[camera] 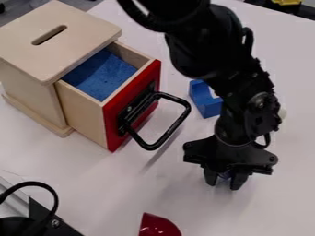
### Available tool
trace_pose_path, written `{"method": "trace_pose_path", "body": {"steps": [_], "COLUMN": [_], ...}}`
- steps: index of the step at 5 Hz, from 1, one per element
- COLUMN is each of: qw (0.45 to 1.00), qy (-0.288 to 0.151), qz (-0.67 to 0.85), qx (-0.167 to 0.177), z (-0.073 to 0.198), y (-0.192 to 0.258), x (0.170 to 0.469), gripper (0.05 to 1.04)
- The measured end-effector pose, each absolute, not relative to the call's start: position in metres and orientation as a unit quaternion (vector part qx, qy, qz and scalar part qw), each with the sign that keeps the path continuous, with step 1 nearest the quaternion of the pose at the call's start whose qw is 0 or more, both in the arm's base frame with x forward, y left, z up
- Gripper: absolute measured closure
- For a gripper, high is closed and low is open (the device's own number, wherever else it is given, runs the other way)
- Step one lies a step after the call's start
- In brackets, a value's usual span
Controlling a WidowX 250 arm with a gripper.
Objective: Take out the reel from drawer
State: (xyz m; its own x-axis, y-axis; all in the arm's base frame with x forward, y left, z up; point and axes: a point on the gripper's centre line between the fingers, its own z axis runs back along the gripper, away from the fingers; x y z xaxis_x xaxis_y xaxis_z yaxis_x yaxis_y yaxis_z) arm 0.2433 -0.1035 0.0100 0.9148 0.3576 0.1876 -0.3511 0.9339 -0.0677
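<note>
Wooden box [27, 83] at 10 o'clock, slot in lid. Drawer [84, 110] pulled out toward 4 o'clock, red front, black handle [173, 127], blue lining [104, 76] inside. Arm [197, 39] comes in from 12 o'clock; gripper [225, 179] hangs over white table [92, 198], between 4 and 5 o'clock, outside drawer. Small bluish bit at its tip, mostly hidden; cannot tell if that's the reel, how far open the gripper is, or if it holds anything. Blue block [206, 105] at 2 o'clock, beside arm. Red piece [158, 226] at 6 o'clock, cut off by edge.
</note>
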Motion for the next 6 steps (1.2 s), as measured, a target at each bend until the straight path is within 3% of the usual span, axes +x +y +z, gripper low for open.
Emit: {"method": "trace_pose_path", "body": {"steps": [1,2,4,5,6], "qw": [0.977,0.976,0.973,0.969,0.956], "qy": [-0.089,-0.099,-0.114,-0.142,-0.197], "qz": [0.191,0.193,0.198,0.202,0.218], "qx": [-0.017,-0.020,-0.017,-0.016,-0.027], "z": [0.008,0.016,0.030,0.052,0.088], "y": [-0.098,-0.096,-0.091,-0.088,-0.081], "x": [0.240,0.242,0.240,0.238,0.233], "gripper": [0.335,0.095,0.083,0.083,0.083]}}
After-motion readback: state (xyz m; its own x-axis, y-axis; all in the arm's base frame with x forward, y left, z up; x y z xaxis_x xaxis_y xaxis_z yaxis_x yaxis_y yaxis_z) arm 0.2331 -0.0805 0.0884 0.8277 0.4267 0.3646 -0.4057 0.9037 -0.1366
